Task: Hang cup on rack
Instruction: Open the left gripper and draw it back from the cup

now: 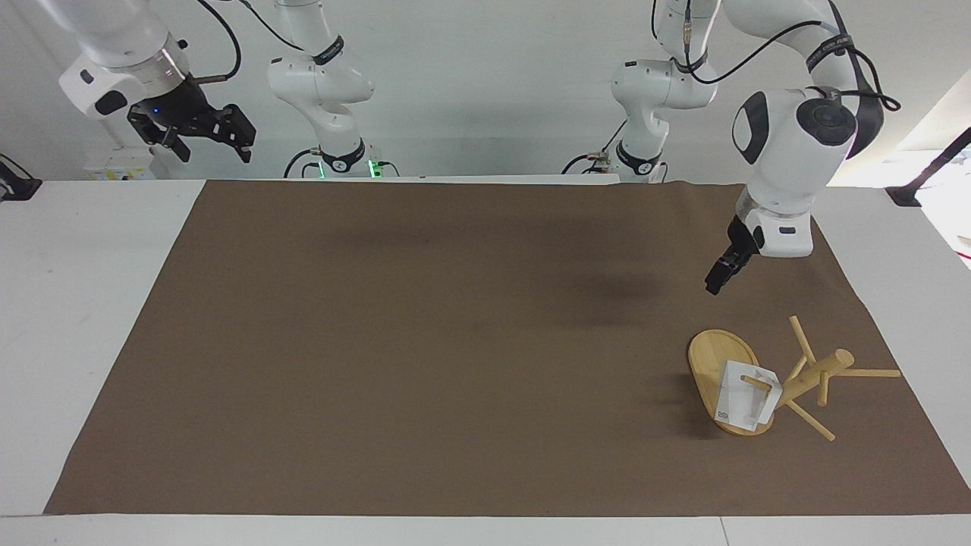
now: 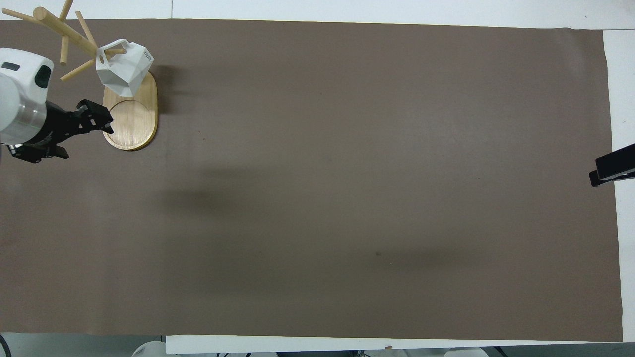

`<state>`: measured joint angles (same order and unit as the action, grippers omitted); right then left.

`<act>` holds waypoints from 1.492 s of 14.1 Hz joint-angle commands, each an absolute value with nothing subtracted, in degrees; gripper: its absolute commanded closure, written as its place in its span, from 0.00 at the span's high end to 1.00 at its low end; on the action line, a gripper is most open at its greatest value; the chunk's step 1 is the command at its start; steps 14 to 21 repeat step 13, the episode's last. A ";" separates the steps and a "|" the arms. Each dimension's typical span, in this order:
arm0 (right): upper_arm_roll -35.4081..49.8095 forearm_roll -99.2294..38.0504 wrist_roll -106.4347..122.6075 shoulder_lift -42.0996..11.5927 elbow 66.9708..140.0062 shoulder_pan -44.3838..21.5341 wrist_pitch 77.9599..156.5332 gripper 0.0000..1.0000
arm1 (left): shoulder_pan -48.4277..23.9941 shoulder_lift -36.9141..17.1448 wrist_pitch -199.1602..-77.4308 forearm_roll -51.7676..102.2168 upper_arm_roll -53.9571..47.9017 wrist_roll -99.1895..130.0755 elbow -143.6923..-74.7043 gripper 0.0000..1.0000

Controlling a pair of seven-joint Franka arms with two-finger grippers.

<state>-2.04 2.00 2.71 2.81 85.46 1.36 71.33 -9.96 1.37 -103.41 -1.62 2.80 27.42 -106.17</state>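
The white faceted cup (image 1: 740, 402) (image 2: 124, 69) hangs by its handle on a low peg of the bamboo rack (image 1: 815, 375) (image 2: 64, 34). The rack stands on its oval base (image 1: 709, 364) (image 2: 131, 119) near the left arm's end of the mat. My left gripper (image 1: 713, 287) (image 2: 101, 118) hangs in the air over the mat just beside the base, open and holding nothing, clear of both cup and rack. My right gripper (image 1: 215, 148) waits high over the right arm's end of the table, open and empty. Only a fingertip of it shows in the overhead view.
A brown mat (image 1: 425, 341) covers most of the white table (image 1: 76, 303). A black finger of my right gripper sticks in at the overhead view's edge on the right arm's end.
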 commanded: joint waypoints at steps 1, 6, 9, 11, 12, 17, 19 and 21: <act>-1.93 2.11 1.85 3.78 86.66 1.41 71.63 1.00 | -7.48 1.32 -95.12 0.35 2.90 11.92 -99.60 0.99; -1.93 2.11 1.85 3.78 86.66 1.49 71.63 1.00 | -6.86 0.44 -87.02 0.09 2.11 0.36 -90.73 1.00; -2.02 2.11 1.85 3.69 86.66 1.58 71.72 1.00 | -6.94 -2.72 -84.81 -0.35 2.11 0.09 -85.17 1.00; -1.93 2.11 1.84 3.69 86.66 1.58 71.81 1.00 | -6.51 -2.90 -84.81 -0.26 2.28 -0.17 -84.99 1.00; -2.02 2.11 1.85 3.69 86.66 1.58 71.72 1.00 | -6.42 -2.90 -85.25 -0.18 2.29 -0.18 -84.99 1.00; -1.93 2.11 1.85 3.69 86.66 1.58 71.63 1.00 | -6.33 -2.99 -85.51 0.26 2.37 -0.26 -84.99 1.00; -1.93 2.11 1.85 3.69 86.66 1.58 71.63 1.00 | -6.33 -2.99 -85.51 0.26 2.37 -0.26 -84.99 1.00; -1.93 2.11 1.85 3.69 86.66 1.58 71.63 1.00 | -6.33 -2.99 -85.51 0.26 2.37 -0.26 -84.99 1.00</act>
